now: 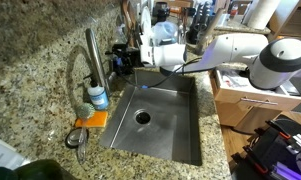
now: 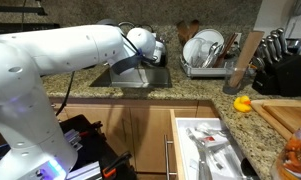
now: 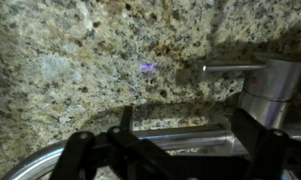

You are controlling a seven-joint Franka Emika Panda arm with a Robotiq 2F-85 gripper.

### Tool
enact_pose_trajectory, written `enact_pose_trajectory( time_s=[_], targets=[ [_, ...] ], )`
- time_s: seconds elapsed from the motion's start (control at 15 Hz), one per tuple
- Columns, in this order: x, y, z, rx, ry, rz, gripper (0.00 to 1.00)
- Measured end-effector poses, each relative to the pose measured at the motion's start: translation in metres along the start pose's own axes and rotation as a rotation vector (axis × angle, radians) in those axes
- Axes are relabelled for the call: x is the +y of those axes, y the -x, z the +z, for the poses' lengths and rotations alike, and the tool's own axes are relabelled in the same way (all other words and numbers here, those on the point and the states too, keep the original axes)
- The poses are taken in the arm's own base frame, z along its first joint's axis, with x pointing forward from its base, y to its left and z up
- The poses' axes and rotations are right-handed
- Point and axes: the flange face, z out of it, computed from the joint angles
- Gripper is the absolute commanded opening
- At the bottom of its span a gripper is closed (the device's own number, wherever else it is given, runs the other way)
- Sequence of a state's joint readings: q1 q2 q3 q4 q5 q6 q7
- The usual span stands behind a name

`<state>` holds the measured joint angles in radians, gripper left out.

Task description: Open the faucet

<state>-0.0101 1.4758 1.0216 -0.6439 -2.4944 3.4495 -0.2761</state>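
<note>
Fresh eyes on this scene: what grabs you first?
The big white robot arm fills an exterior view, reaching over the stainless sink set in a speckled granite counter. At the sink's corner stands the tall brushed-steel faucet with its curved spout, and the gripper is near it. Farther along, a loaded dish rack and a black knife block stand out.

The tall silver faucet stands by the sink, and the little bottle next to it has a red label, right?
Not quite. The label on the little bottle is blue, not red; an exterior view shows it. The rest holds: the tall silver faucet stands by the sink, with the bottle next to it.
</note>
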Motion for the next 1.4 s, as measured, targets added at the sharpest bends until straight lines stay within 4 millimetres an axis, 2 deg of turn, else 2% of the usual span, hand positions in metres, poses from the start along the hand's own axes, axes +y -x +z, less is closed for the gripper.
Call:
enact_pose_trajectory(
  time_s=[0.33,0.73,1.2,1.4],
  targets=[
    [0.004,0.003,-0.001,-0.004,0.009,-0.004,1.0],
    [0.029,0.002,0.001,-0.009,0.067,0.143,1.0],
    [0.026,0.005,0.001,-0.015,0.063,0.15,1.0],
    [0.018,0.015,-0.002,-0.034,0.048,0.129,1.0]
  ],
)
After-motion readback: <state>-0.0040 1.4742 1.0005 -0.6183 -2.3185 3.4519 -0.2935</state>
